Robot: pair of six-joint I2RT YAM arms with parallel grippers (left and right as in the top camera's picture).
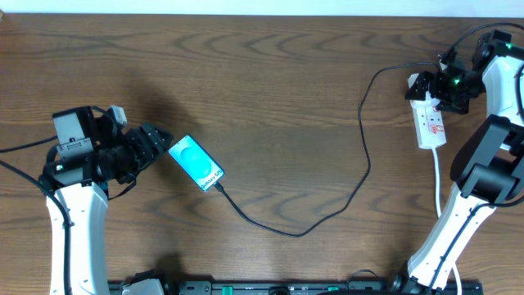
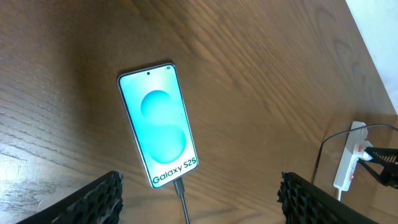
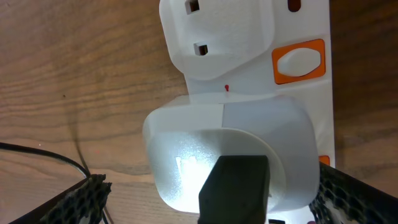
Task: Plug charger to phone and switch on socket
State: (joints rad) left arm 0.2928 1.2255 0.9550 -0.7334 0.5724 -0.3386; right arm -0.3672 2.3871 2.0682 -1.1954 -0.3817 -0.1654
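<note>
The phone lies flat on the wood table with its light-blue screen up; it also shows in the left wrist view. The charger, a thin black cable, has its plug tip seated in the phone's bottom edge. It loops right and back to the socket, a white power strip. My left gripper is open and empty just left of the phone, its fingers apart well above the table. My right gripper is open over the strip's far end. Its fingers straddle a white adapter without touching it.
An orange switch sits on the strip beside an empty outlet. A black piece stands on the adapter. The strip's white cord runs toward the front past the right arm's base. The table's far edge lies close behind the strip.
</note>
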